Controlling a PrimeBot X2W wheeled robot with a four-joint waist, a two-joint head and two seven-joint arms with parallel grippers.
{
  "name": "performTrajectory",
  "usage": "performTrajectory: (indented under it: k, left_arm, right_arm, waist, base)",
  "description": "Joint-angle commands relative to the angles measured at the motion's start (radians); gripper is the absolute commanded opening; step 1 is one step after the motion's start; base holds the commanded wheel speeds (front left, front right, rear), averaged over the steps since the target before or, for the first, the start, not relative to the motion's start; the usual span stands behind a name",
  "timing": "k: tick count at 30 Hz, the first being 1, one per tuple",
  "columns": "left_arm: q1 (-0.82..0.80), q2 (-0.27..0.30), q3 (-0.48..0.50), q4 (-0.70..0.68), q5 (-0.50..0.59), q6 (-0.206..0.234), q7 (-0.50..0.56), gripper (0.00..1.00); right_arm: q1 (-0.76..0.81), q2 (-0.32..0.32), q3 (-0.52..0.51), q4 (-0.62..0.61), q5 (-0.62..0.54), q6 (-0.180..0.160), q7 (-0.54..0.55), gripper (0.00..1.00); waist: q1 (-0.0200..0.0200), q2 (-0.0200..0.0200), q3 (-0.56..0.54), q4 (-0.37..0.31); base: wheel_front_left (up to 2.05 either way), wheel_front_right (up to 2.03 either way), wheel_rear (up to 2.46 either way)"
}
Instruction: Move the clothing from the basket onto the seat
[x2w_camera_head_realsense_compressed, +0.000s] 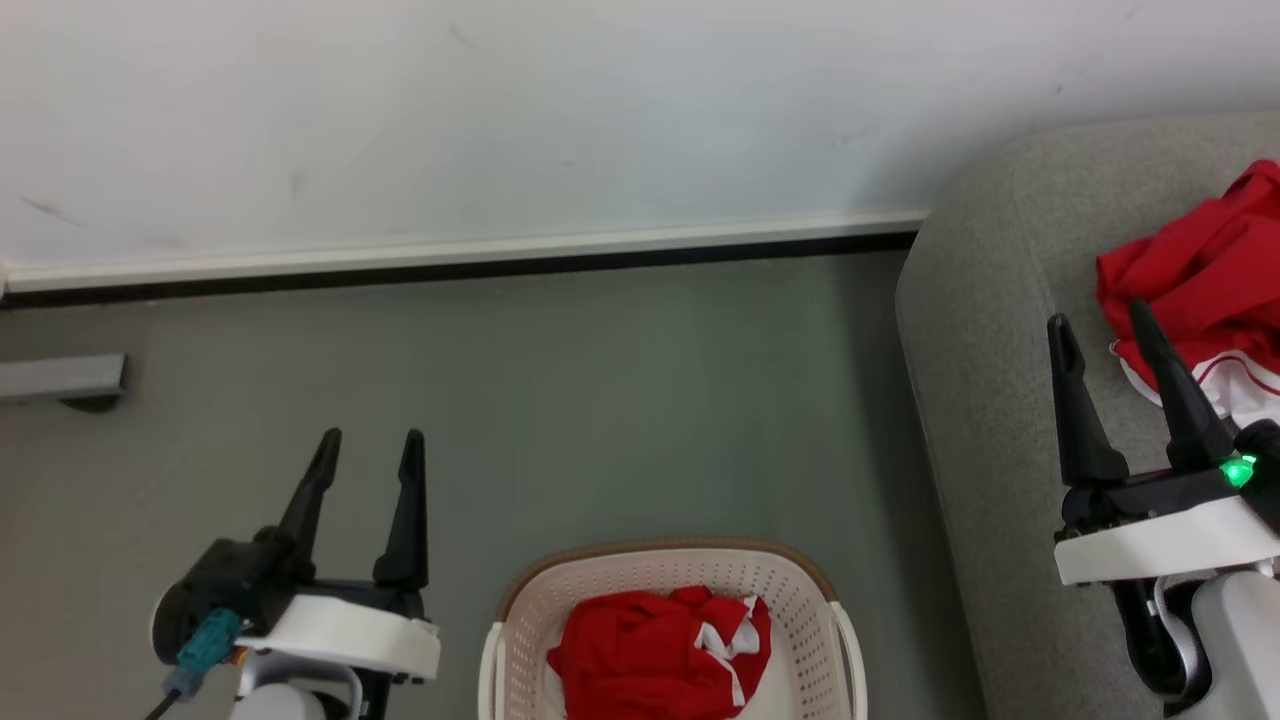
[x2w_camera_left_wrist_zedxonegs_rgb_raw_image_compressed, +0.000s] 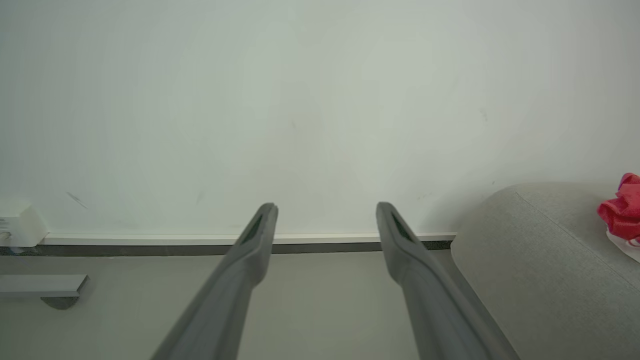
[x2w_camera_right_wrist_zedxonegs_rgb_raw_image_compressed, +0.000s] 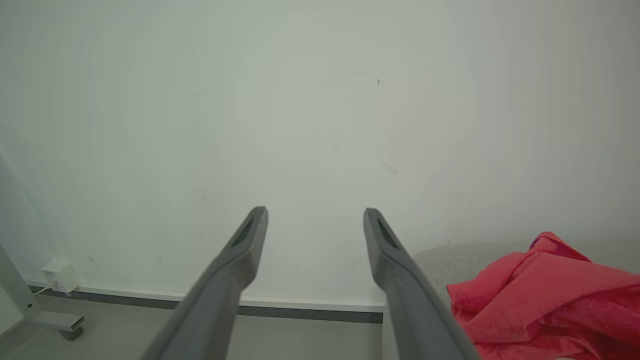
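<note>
With your left hand (x2w_camera_head_realsense_compressed: 371, 437) and right hand (x2w_camera_head_realsense_compressed: 1100, 315) both spread and empty, and one red garment (x2w_camera_head_realsense_compressed: 1200, 270) lying on the sofa (x2w_camera_head_realsense_compressed: 980, 330), lower the left hand straight into the basket (x2w_camera_head_realsense_compressed: 660, 549) beside it and pinch the crumpled red-and-white garment (x2w_camera_head_realsense_compressed: 650, 655) at its thickest fold.

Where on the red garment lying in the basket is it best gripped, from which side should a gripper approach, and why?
Probably the raised crumpled ridge at the top of the red garment, approached from above. It lies bunched in a heap inside the basket, whose walls surround it and block a sideways approach, while the soft folds standing up offer something to pinch.
</note>
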Motion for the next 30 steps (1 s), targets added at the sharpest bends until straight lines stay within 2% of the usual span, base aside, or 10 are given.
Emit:
performTrajectory:
  k: [1,8,15,20,30]
  left_arm:
    - [-0.033,0.003,-0.006,0.007,0.015,-0.007,-0.001,1.00]
    - [-0.108,0.005,-0.040,0.038,0.031,-0.021,-0.001,1.00]
    - [-0.183,0.017,-0.114,0.118,0.046,-0.032,-0.001,1.00]
    - [-0.239,0.025,-0.188,0.211,0.037,-0.032,0.000,1.00]
    - [-0.390,0.050,-0.389,0.434,-0.054,-0.031,0.000,1.00]
  right_arm:
    - [-0.036,-0.004,0.000,-0.015,0.013,-0.002,-0.003,1.00]
    - [-0.107,-0.020,-0.022,-0.035,0.020,-0.002,-0.003,1.00]
    - [-0.175,-0.036,-0.040,-0.051,0.016,-0.002,-0.003,1.00]
    - [-0.222,-0.047,-0.047,-0.061,0.016,-0.002,-0.003,1.00]
    - [-0.325,-0.059,-0.035,-0.070,0.021,-0.002,-0.003,1.00]
  waist:
    - [-0.0002,0.0000,0.078,-0.015]
    - [-0.0002,0.0000,0.170,-0.028]
    - [-0.0002,0.0000,0.249,-0.045]
    - [-0.0002,0.0000,0.304,-0.057]
    - [-0.0002,0.0000,0.413,-0.087]
  base:
    - [0.00,0.00,0.00]
    - [0.00,0.00,0.00]
    - [0.00,0.00,0.00]
    - [0.00,0.00,0.00]
    - [0.00,0.00,0.00]
